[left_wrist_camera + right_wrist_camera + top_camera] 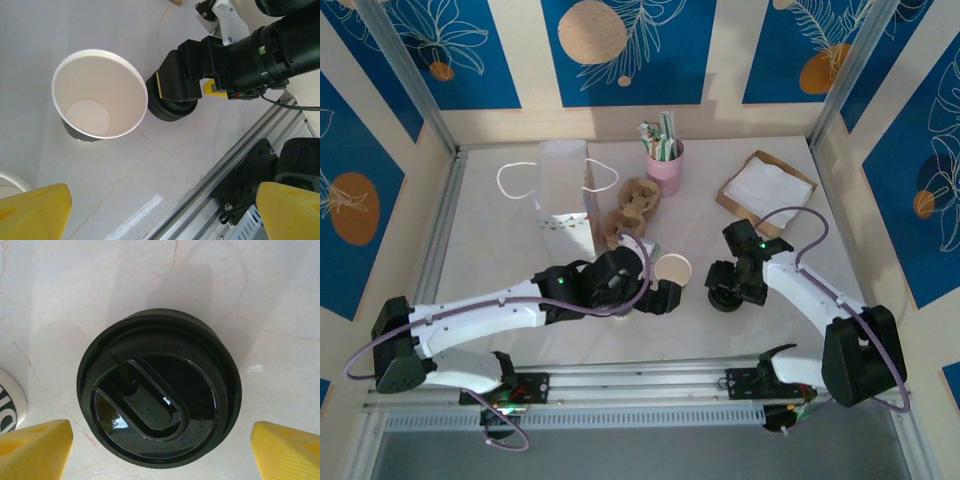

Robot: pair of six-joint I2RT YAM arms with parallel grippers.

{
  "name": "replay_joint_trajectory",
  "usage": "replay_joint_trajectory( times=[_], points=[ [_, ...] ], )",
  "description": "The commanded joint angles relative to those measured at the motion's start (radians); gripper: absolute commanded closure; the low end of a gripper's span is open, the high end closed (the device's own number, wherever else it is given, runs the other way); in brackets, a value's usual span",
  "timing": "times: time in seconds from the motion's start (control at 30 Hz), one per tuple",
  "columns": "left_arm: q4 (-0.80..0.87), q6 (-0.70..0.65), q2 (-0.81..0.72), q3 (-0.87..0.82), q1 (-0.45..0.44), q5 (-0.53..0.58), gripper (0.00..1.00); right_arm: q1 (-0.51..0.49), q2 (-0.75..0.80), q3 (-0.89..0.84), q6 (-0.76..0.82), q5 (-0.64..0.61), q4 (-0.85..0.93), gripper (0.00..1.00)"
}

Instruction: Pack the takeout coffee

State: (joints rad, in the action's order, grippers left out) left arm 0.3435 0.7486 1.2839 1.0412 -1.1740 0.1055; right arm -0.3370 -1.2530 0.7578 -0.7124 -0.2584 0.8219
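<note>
A low stack of cup lids lies on the pale, faintly veined bench, right of centre and toward the near edge. From above we see its round, glossy black plastic top, with a raised U-shaped ridge and a ring of embossed lettering too small to read. The right fingers, yellow plastic wedges, are spread apart on either side of the lids, and bench shows in both gaps. Just beside the lids, to their left, stands a lidless white paper cup, smooth and cream inside. The left fingers, also yellow, are spread wide above the bench near that cup. Farther back we see a white paper bag with cord handles, a brown cardboard carrier, a pink cup of straws and white napkins on brown paper.
</note>
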Motion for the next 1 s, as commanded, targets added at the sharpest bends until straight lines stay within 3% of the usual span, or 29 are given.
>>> replay_joint_trajectory(
  times=[0.0, 0.5, 0.97],
  points=[
    [-0.008, -0.017, -0.025, -0.012, 0.0, -0.006, 0.05, -0.013, -0.021, 0.02, -0.018, -0.026, 0.005, 0.11],
    [-0.005, -0.016, -0.031, -0.018, 0.003, -0.003, 0.05, -0.021, -0.063, 0.051, 0.009, -0.047, -0.006, 0.2],
    [-0.001, -0.014, -0.031, -0.017, 0.005, -0.003, 0.05, 0.001, -0.096, 0.066, 0.034, -0.048, -0.014, 0.16]
  ],
)
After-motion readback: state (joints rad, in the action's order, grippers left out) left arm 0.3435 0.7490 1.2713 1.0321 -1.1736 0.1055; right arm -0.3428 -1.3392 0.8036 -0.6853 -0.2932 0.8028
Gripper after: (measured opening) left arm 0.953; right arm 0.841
